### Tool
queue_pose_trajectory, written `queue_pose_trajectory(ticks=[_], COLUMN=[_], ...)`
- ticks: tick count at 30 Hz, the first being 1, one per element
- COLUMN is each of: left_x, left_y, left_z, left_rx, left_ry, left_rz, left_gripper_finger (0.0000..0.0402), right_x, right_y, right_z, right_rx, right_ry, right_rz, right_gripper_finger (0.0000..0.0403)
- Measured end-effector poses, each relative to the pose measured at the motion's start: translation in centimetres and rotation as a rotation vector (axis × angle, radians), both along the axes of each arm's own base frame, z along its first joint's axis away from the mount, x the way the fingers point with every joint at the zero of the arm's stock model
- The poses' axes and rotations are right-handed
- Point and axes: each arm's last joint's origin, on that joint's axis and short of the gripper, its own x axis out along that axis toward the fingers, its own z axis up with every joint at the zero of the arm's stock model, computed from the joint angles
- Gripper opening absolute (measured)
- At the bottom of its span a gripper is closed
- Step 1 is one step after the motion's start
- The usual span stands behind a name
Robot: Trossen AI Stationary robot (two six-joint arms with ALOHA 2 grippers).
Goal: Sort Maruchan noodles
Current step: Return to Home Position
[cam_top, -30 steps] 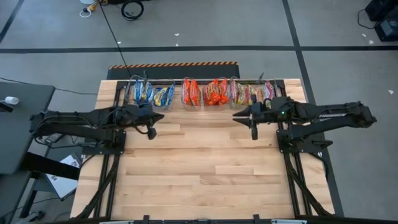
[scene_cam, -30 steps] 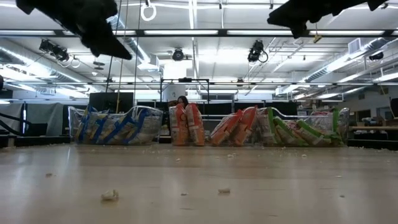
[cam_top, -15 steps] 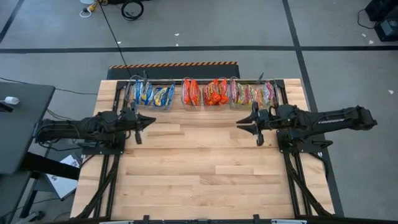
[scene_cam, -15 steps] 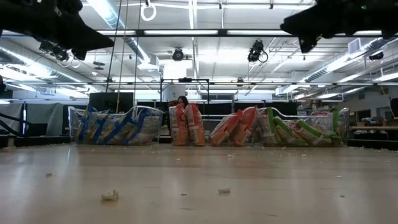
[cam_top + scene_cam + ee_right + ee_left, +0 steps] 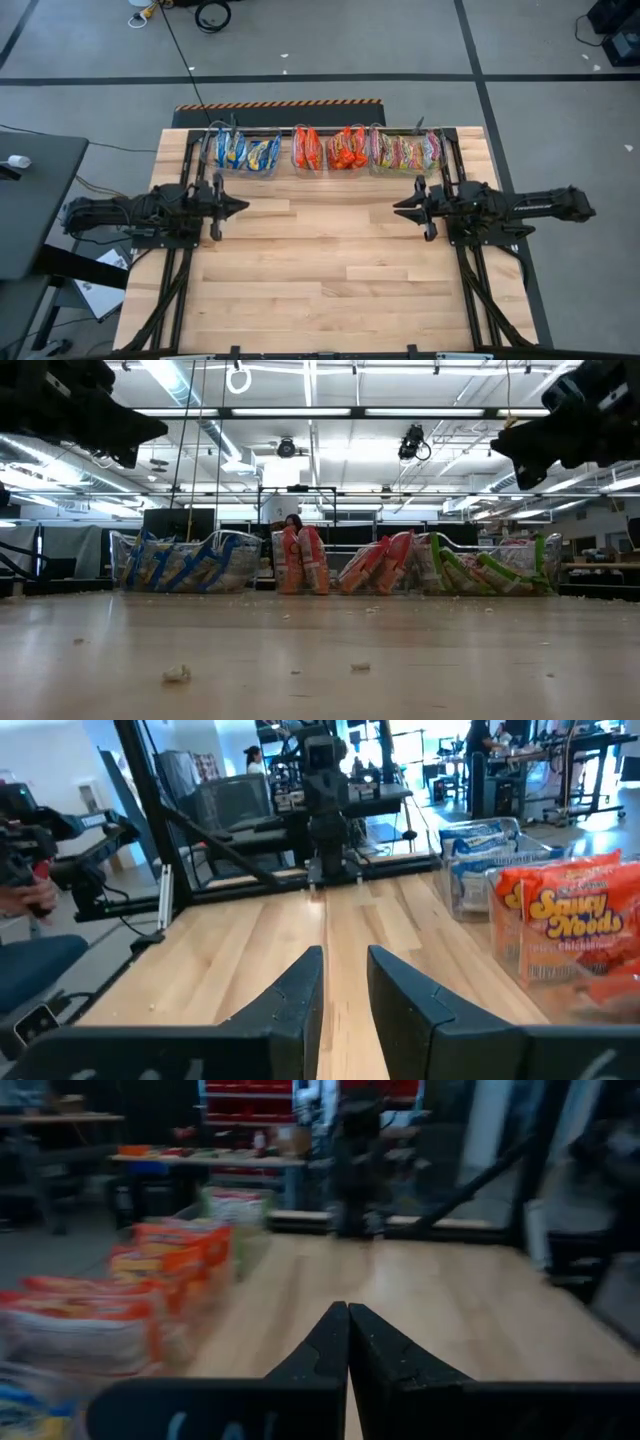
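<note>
The Maruchan noodles stand on edge in three clear bins along the table's far edge. Blue-yellow packets [image 5: 240, 152] are at the left, orange-red ones [image 5: 328, 148] in the middle, green-pink ones [image 5: 405, 151] at the right. My left gripper [image 5: 243, 207] [image 5: 347, 1310] hovers level at the table's left side, pointing toward the centre, shut with nothing between its fingers. My right gripper [image 5: 396, 209] [image 5: 345, 952] hovers level at the right side and faces it. A narrow gap with nothing in it shows between its fingers. Both are well above the wood [image 5: 160, 430] [image 5: 503, 448].
Bare wooden tabletop [image 5: 320, 260] lies between the two arms and toward the near edge. A few small crumbs [image 5: 177, 674] lie on it. Black frame rails [image 5: 470, 290] run along both sides. A person [image 5: 293, 520] shows in the room beyond the bins.
Both arms have drawn back from the bins. My left gripper has gone toward the table's left and near edges. My right gripper has gone toward the right and near edges and sunk. Both have tipped from slanting down to level. The packets have stayed in their bins.
</note>
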Motion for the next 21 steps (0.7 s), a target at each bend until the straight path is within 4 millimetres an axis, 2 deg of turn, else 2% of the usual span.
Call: queue_pose_trajectory(ticks=[5,17,21], left_x=[-0.1,-0.4,-0.5], left_y=[-0.1,0.0,-0.1], left_z=[-0.6,-1.2,-2.7], left_rx=[-0.059,-0.038,-0.067], left_ry=[-0.022,0.027,-0.011], left_rz=[-0.022,0.015,-0.027], left_gripper_finger=[0.0009,0.0009,0.0009], right_x=[-0.6,-1.4,-1.7], right_y=[0.0,-0.2,-0.1], right_z=[-0.9,-1.9,-1.6], right_rx=[-0.017,-0.018,-0.026], right_ry=[-0.042,0.0,-0.031], right_rz=[-0.001,-0.072,-0.054], right_gripper_finger=[0.0086,0.0087,0.0086])
